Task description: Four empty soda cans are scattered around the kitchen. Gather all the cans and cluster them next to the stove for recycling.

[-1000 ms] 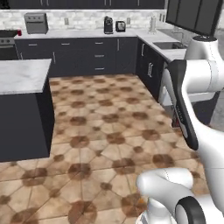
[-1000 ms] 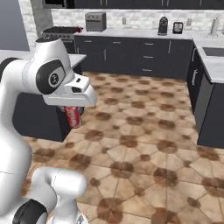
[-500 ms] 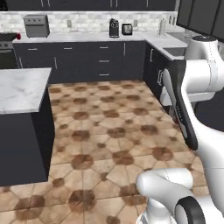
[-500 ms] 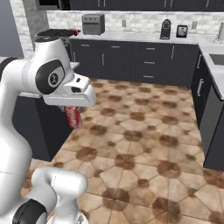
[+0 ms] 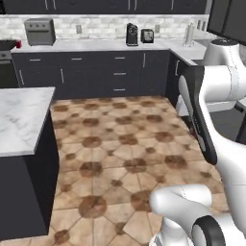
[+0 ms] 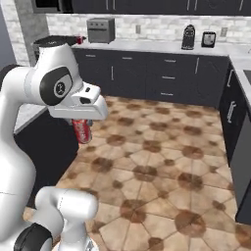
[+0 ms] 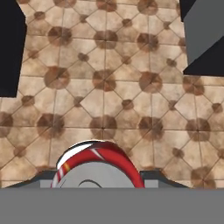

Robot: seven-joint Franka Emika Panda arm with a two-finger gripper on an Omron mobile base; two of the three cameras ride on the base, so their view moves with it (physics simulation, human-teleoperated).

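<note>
Can (image 6: 82,131), red with white markings and silver top, hangs upright, gripped by the fingers (image 6: 81,119).

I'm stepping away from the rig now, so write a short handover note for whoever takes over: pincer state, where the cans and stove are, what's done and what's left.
Pincer: shut on a red soda can, carried upright above the tile floor; the can's red rim and silver top sit right at the hand camera.
Stove: far left end of the back counter in the right base view. One more red can stands on the counter just beside it.
Done: one can in hand, one already by the stove.
Left: carry this can to the stove side and set it down by the other, then find and bring the remaining cans, which I can't locate from here.
</note>
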